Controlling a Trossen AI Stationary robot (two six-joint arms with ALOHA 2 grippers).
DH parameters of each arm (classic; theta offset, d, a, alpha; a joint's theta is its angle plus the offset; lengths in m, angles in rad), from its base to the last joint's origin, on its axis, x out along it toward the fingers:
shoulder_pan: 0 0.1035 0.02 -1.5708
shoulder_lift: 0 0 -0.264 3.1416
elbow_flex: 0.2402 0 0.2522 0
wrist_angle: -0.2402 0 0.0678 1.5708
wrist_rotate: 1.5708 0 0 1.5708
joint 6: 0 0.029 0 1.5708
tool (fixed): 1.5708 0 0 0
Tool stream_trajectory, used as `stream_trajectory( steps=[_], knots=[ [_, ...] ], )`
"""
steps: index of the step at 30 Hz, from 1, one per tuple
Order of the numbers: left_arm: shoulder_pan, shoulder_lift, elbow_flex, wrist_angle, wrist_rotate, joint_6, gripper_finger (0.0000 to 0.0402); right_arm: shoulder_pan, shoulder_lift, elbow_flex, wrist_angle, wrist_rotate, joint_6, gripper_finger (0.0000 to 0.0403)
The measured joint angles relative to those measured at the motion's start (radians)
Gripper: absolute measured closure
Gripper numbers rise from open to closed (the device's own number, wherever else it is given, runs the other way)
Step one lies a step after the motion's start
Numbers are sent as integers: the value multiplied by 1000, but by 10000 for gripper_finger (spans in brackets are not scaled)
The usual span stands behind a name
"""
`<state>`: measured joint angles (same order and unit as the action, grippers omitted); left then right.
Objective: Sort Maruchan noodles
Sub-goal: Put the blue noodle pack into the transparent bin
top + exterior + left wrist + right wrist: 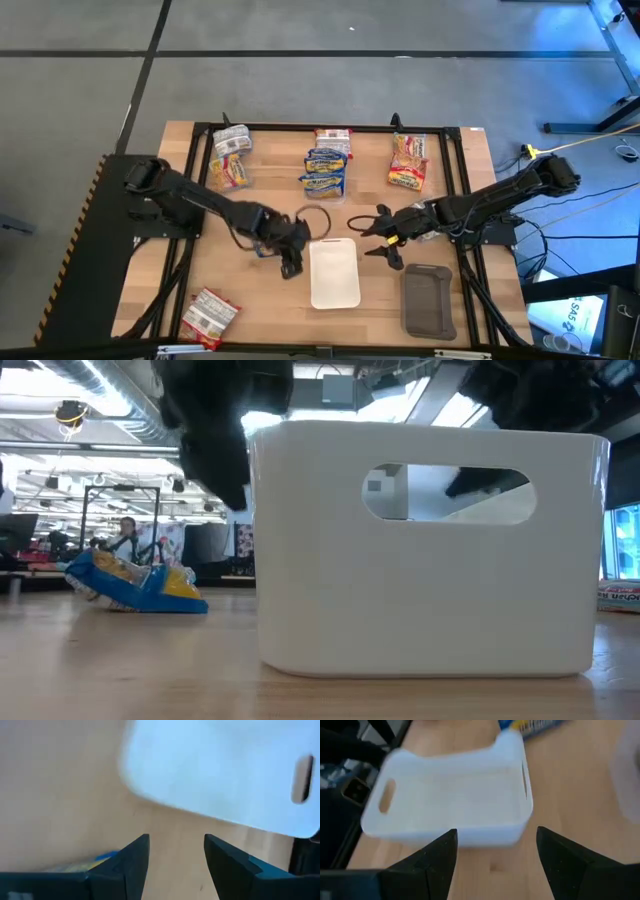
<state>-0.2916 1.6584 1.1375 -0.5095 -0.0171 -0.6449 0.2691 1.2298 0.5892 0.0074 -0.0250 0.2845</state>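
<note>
Left gripper (pixel 291 262) hangs spread and empty at the white tray's (pixel 334 291) nine o'clock; right gripper (pixel 382 240), likewise spread, at its two o'clock; noodle packets (pixel 325 172) lie at twelve.

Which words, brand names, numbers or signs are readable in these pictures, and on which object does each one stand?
None can be read with certainty.
Noodle packets on the table: printing visible, too small to read.
Blue-yellow packet in the low view: print blurred.
Red lettering at the low view's right edge: illegible.
White tray and dark grey tray: no text visible.
</note>
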Motion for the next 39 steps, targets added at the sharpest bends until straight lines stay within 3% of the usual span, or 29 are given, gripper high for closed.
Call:
stream_trajectory(
  steps=[5,10,12,19,27,33,39],
  knots=[
    [-41,103,-8,29,-77,27,218,0,51,-11,24,66,23,159],
    [-30,162,-8,40,-134,54,218,-15,95,-11,25,347,-12,159],
    [-19,167,-8,32,-162,53,218,-41,114,-11,45,402,-24,159],
    [-6,120,-5,17,-165,53,218,-100,215,-4,175,186,-101,159],
    [-29,-15,-4,-167,-248,-38,218,-90,235,17,179,41,-122,159],
    [-62,-61,-6,-383,-348,-162,218,-20,235,17,193,26,-106,159],
    [-94,-60,-77,-475,-270,-298,218,-58,234,37,209,139,81,159]
  ],
)
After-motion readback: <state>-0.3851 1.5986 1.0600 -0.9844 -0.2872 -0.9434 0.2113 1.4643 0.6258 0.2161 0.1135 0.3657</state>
